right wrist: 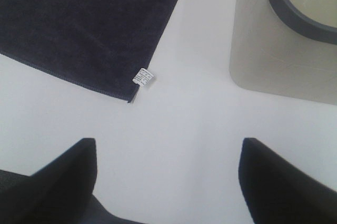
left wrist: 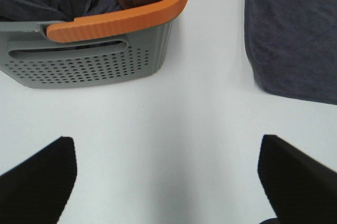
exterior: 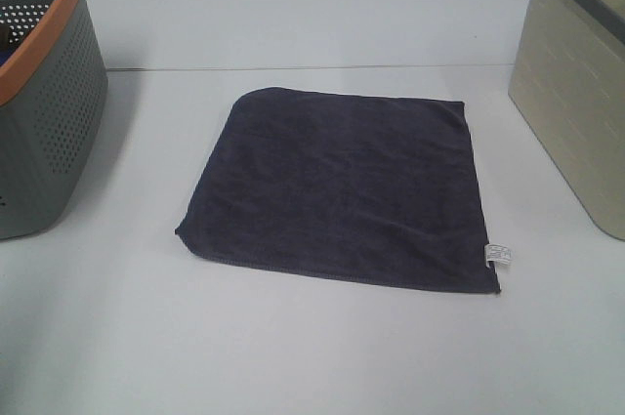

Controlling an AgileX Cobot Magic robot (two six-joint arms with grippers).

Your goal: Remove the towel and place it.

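The towel (exterior: 342,186) lies flat on the table (exterior: 293,356) between a grey basket (exterior: 44,103) and a beige bin (exterior: 576,93).

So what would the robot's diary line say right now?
towel: flat on table, untouched | left gripper: open, empty | right gripper: open, empty | step: not started

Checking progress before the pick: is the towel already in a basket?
No, the towel lies flat on the table, between the two baskets.

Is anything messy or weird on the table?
Nothing stands out much. The towel lies flat on the table, just turned a little crooked. Clothes are bunched inside the grey basket with the orange rim, which seems normal for a basket. The beige bin looks fine.
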